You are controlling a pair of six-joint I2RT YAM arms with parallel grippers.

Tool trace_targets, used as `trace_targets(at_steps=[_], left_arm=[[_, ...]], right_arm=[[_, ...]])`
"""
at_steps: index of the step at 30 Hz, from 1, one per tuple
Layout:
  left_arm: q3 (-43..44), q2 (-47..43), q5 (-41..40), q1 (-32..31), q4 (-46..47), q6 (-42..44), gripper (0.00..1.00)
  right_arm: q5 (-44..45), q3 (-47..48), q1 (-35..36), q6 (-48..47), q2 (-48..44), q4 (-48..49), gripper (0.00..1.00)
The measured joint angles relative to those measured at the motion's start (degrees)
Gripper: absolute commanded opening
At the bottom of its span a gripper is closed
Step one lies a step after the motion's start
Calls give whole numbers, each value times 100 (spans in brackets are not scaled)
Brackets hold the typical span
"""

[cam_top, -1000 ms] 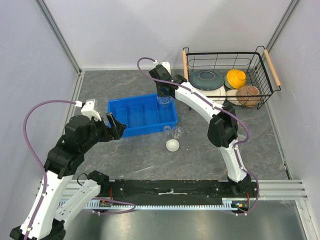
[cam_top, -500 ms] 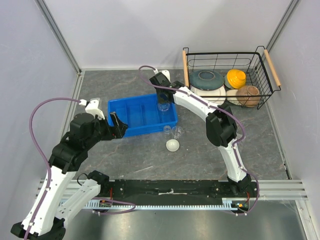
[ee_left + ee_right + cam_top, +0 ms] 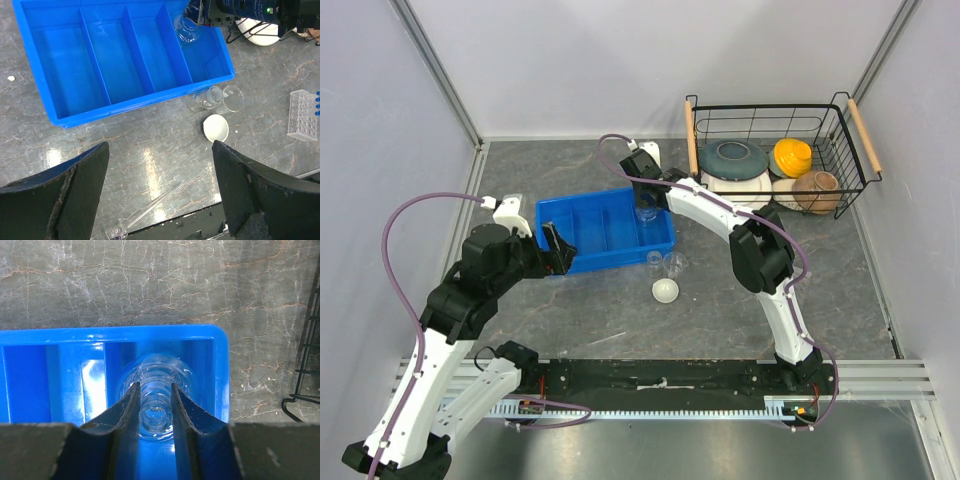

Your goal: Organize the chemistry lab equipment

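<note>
while one flask [image 3: 187,30] is gripped, two beakers [image 3: 232,97] and one dish [image 3: 216,128] stand.

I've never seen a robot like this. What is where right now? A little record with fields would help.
Right end effector: shut on the flask at its neck, at the tray's end compartment nearest the basket
Left end effector: open, empty, above the table at the tray's near side
Loose on table: beakers, dish, rack
Basket: bowls
</note>
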Motion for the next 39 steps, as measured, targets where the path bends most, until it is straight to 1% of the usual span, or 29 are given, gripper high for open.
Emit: trace_targets(at_steps=[7, 8, 10, 11, 14, 17, 22, 28, 34, 39], left_arm=[[-4, -2, 0, 0, 0, 37, 90], [-9, -2, 0, 0, 2, 37, 90], [-20, -7, 0, 0, 2, 39, 90], [-31, -13, 0, 0, 0, 39, 90], [-37, -17, 0, 0, 0, 39, 90], [-48, -20, 0, 0, -4, 39, 90], [-52, -96, -4, 0, -11, 39, 90], [-37, -188, -68, 0, -114, 39, 91], [203, -184, -107, 0, -236, 42, 91], [356, -188, -85, 0, -264, 39, 91]], right_arm=[[13, 0, 4, -74, 0, 31, 27], [24, 0, 13, -85, 0, 31, 32], [76, 0, 42, -98, 0, 31, 40], [129, -4, 63, -109, -9, 33, 48], [302, -52, 190, -157, -111, 33, 59], [503, -55, 391, -256, -332, 28, 67], [905, -55, 791, -435, -1003, 28, 69], [1108, -192, 1200, -520, -1816, -59, 70], [1086, -966, 1567, -437, -2496, -337, 69], [1071, -1711, 1574, -313, -2581, -621, 68]])
